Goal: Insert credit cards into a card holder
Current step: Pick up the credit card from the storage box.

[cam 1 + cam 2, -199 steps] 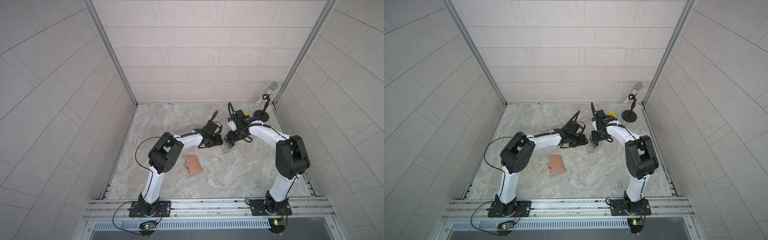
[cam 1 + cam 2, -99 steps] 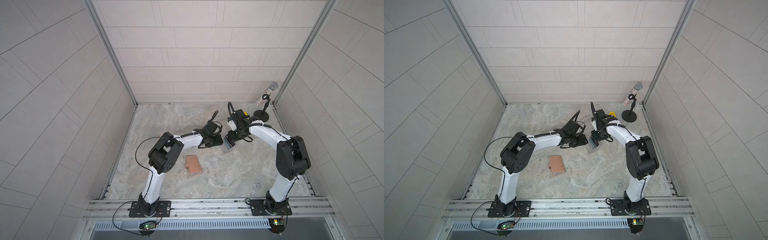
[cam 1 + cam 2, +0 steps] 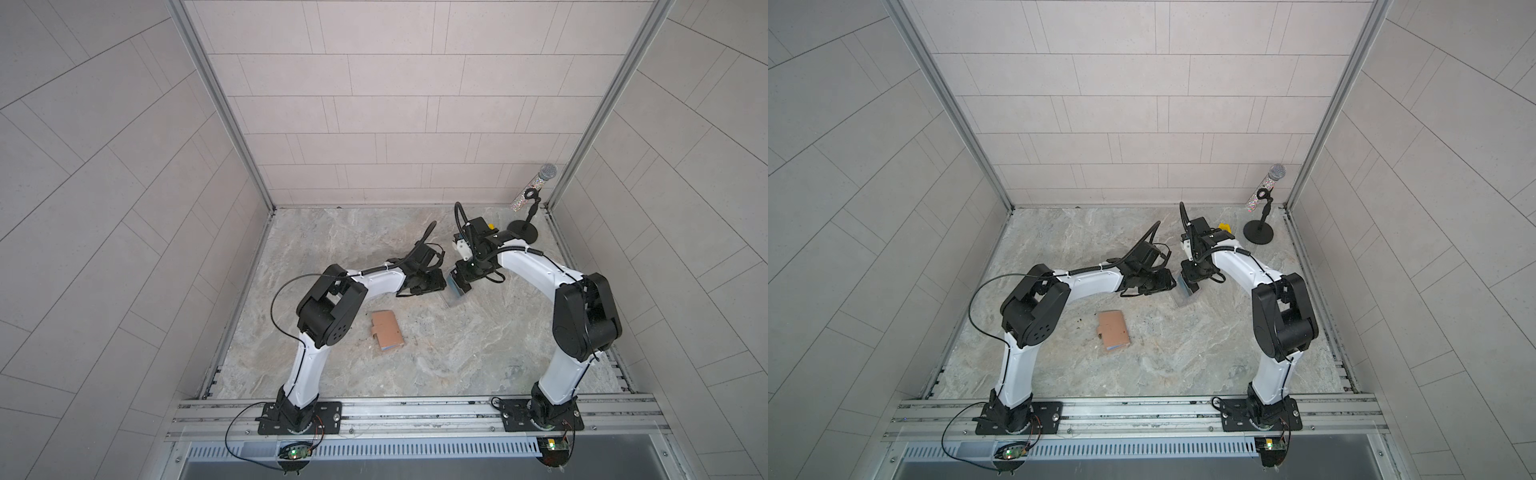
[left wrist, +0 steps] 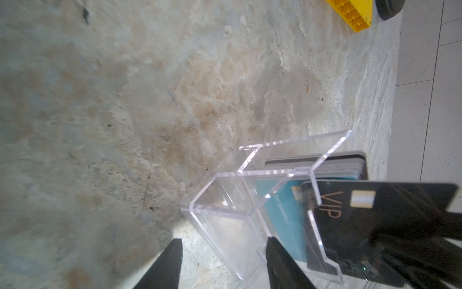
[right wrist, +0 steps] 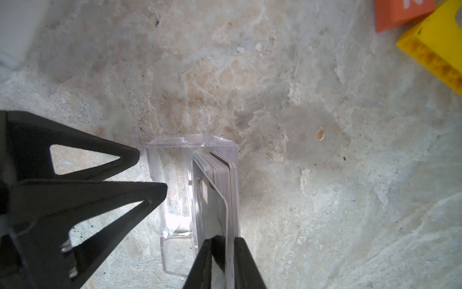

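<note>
Table (image 3: 457, 365): mottled grey stone top; the clear box (image 3: 455, 296) stands on it, a little behind its middle.
Microphone stand (image 3: 524, 224): upright, well apart from the clear box, in the far corner on the right arm's side.
Left gripper (image 4: 223, 250): low at the clear box's open side. Jaws spread and holding nothing, with a corner of the box between the fingertips. Whether they touch the wall I cannot tell.
Right gripper (image 5: 223, 247): directly above the clear box, pointing down. Jaws drawn narrow and pinching the upper edge of the cards; how many cards I cannot tell.
Card holder (image 3: 387, 330): tan, closed and flat on the table, well apart from the clear box, toward the robot's bases on the left arm's side. A blue strip shows at its near edge.
Credit cards (image 5: 226, 175): stacked on edge inside the clear box, against one wall. The front one is dark with "VIP" lettering and sits tilted in the left wrist view, with a teal one behind it.
Yellow block (image 4: 350, 12): on the table beyond the clear box, near the microphone stand.
Orange block (image 5: 400, 12): just beside the yellow block.
</note>
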You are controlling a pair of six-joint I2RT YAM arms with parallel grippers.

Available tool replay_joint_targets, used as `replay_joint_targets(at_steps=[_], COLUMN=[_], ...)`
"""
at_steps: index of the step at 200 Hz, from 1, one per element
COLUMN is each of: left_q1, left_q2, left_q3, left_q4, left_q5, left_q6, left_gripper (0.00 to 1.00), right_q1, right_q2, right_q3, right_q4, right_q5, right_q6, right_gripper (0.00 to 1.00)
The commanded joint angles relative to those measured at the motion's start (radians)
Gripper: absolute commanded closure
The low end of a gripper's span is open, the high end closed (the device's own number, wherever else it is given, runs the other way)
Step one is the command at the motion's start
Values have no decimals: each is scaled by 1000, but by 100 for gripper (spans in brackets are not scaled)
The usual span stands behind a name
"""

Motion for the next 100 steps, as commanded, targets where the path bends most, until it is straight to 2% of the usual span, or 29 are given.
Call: replay_joint_targets(at_steps=[1,54,100], left_q1=[1,1,1], left_q2=[6,4,-25], left_q3=[-31,-23,-5], left_q4=[-70,-60,-69], left_q5=[-34,-8,21], left_q6=[5,1,11], left_gripper=[42,42,38], right_q1=[4,5,6], right_q2=[-33,-58,-102], right_q3=[23,42,48], right_q4=[-36,-59,-76], right_q5=[15,-18,-54], right_q6=[-13,-14,-7], right_gripper=[85,100,100])
